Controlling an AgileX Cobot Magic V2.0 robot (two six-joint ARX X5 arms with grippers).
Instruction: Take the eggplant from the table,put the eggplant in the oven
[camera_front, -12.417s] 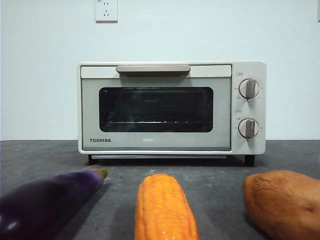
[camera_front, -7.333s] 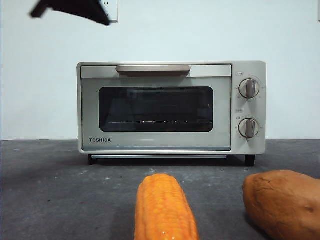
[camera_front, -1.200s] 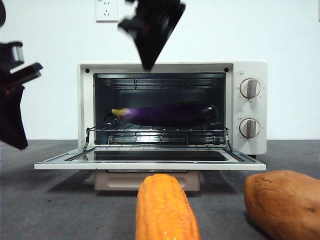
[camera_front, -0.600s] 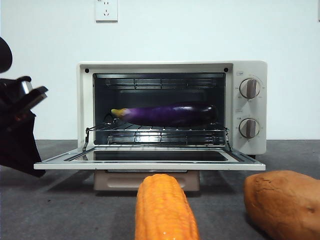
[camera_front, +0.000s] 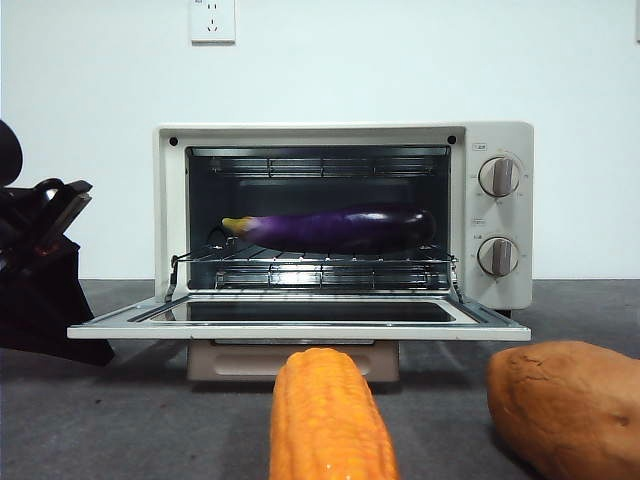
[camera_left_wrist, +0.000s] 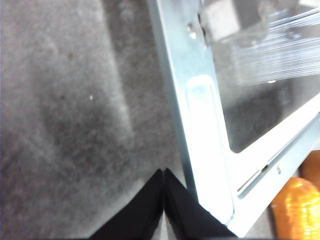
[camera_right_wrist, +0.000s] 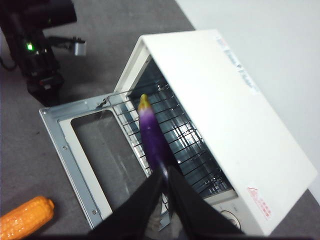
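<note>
The glossy purple eggplant (camera_front: 335, 228) lies lengthwise on the wire rack inside the open cream oven (camera_front: 495, 215), with its stem end toward the left wall. From above, the right wrist view shows the eggplant (camera_right_wrist: 152, 135) on the rack, partly behind my right gripper (camera_right_wrist: 165, 173), which is shut, empty and high above the oven. My left gripper (camera_left_wrist: 164, 173) is shut and empty, low over the table (camera_left_wrist: 65, 125) beside the left corner of the lowered oven door (camera_left_wrist: 200, 115). In the front view the left gripper (camera_front: 95, 352) is the dark wedge at the left edge.
The oven door (camera_front: 300, 330) lies flat, jutting out toward the front. An orange corn cob (camera_front: 328, 420) lies in front of the door. A brown sweet potato (camera_front: 570, 405) sits at the front right. The left arm (camera_right_wrist: 40, 50) stands left of the oven.
The right arm has risen out of the front view from above the oven. The left arm has sunk lower and shifted right, toward the door's left corner. The eggplant has not moved.
</note>
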